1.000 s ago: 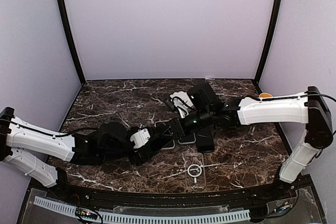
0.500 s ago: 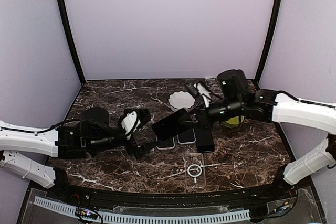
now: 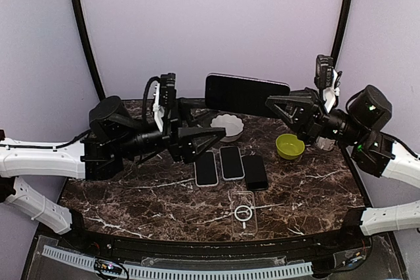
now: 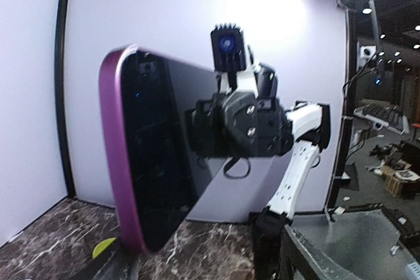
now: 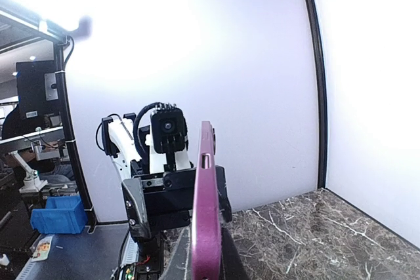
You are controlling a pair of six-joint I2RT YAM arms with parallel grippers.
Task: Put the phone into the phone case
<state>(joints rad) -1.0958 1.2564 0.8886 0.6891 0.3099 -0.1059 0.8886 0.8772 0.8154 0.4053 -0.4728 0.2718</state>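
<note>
Both robot arms are raised above a dark marble table (image 3: 131, 195) with plain lilac walls around it. The right pincer (image 3: 270, 101) is clamped on one short end of a purple-rimmed phone (image 3: 246, 95), holding it in the air well above the table. From above, the phone shows its dark face and lies lengthwise between the two arms, over the back of the table.

The left wrist view shows the phone (image 4: 154, 162) large and tilted, with a glossy dark screen and a purple edge. The right pincer (image 4: 236, 126) grips it from behind. The right wrist view shows the phone (image 5: 205, 208) edge-on as a thin purple strip, with the left arm's wrist camera beyond it.

The left pincer (image 3: 213, 122) points toward the phone with its jaws apart and nothing between them. It is near the phone, but whether it touches cannot be told.

A clear phone case (image 3: 243, 209) with a white ring on it lies flat near the front edge of the table. Just behind it, in a row, lie two pale-rimmed phones (image 3: 206, 168) and a black rectangular item (image 3: 254, 172). A white bowl (image 3: 226, 126) sits farther back, and a green bowl (image 3: 289, 145) stands to the right.
</note>
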